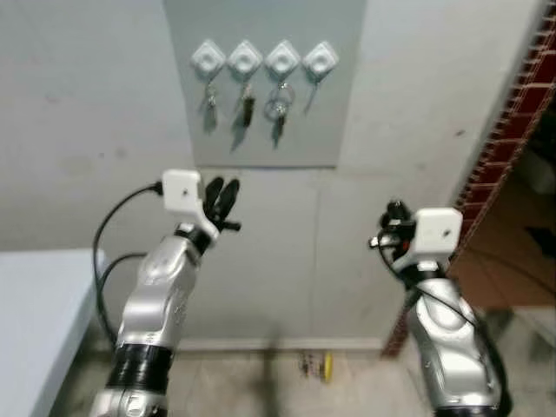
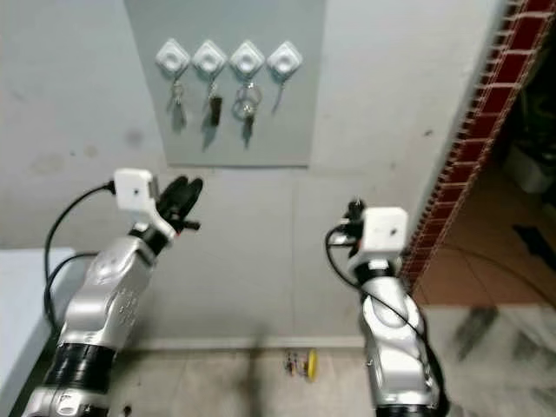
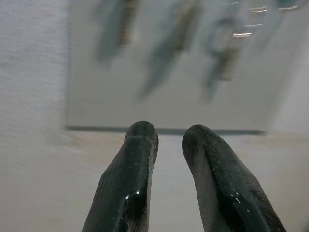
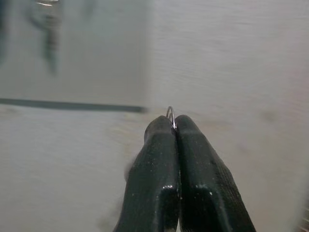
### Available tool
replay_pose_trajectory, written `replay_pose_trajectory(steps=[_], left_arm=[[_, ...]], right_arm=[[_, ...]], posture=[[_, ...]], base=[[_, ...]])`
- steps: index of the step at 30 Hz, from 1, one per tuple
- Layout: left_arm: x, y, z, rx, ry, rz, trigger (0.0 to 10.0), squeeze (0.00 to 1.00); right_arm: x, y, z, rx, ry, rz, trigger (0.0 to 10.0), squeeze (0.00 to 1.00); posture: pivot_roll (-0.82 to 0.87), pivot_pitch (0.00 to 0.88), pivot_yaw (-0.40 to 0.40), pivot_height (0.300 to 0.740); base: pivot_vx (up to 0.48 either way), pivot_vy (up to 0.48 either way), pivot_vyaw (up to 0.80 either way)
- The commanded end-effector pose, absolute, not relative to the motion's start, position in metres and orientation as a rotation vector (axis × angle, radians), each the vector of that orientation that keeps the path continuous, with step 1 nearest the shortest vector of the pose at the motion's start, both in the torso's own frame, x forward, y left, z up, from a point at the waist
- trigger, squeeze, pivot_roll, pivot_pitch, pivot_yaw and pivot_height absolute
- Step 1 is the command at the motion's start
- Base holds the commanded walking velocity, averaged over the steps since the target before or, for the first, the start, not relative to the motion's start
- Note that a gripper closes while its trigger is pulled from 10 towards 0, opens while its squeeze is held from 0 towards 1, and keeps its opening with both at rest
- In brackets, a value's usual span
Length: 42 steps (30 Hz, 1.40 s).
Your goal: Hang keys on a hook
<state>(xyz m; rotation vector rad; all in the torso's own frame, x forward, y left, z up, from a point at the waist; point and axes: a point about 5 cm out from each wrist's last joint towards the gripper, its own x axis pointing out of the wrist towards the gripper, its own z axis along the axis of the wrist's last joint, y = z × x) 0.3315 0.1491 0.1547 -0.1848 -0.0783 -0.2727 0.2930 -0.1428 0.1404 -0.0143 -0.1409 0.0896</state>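
Pinched between the right gripper's [image 4: 174,126] pressed-together fingers, a thin key ring [image 4: 170,114] pokes just past the tips, its loop edge-on and pointing at the wall, presumably held so for threading onto a hook. Above on the panel [image 1: 261,130], the rightmost hook [image 1: 321,59] seems to carry least, while the left gripper [image 3: 169,140] hovers slightly spread, holding nothing.

Both silver arms are raised in front of the body, forearms angled up toward the wall. The left gripper [image 1: 222,198] sits at the top of its arm, its two black fingers [image 3: 130,183] parted by a narrow gap with nothing between them. The right gripper [image 4: 174,122] points forward with its fingers pressed tight together, a thin metal key ring [image 4: 170,114] pinched at the tips, only a sliver showing
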Motion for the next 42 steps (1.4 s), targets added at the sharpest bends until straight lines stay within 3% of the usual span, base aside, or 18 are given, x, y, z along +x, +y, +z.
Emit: replay_pose_trajectory(steps=[1, 9, 21, 30, 42], left_arm=[[0.333, 0.14, 0.159, -0.191, -0.087, -0.297, 10.0, 0.0], [0.33, 0.136, 0.165, -0.195, -0.133, -0.323, 10.0, 0.0], [0.312, 0.112, 0.184, -0.159, -0.25, -0.541, 10.0, 0.0], [0.296, 0.097, 0.195, -0.103, -0.295, -0.706, 10.0, 0.0], [0.296, 0.097, 0.216, -0.152, -0.346, -0.695, 10.0, 0.0]], right_arm=[[0.293, -0.153, 0.145, -0.031, -0.156, 0.056, 10.0, 0.0], [0.293, -0.154, 0.144, -0.03, -0.152, 0.061, 10.0, 0.0], [0.291, -0.154, 0.146, -0.045, -0.161, 0.111, 10.0, 0.0], [0.288, -0.143, 0.166, -0.003, -0.258, 0.256, 10.0, 0.0], [0.297, -0.13, 0.203, 0.004, -0.384, 0.416, 10.0, 0.0]], posture=[[-0.12, 0.004, 0.014, 0.74], [-0.12, 0.003, 0.007, 0.74], [-0.12, 0.003, 0.001, 0.74], [-0.12, 0.0, -0.003, 0.74], [-0.1, 0.0, -0.009, 0.74]], base=[[0.48, 0.0, 0.0], [0.18, 0.0, 0.0], [0.0, 0.0, 0.0], [0.0, 0.0, 0.0], [0.0, 0.0, 0.0]])
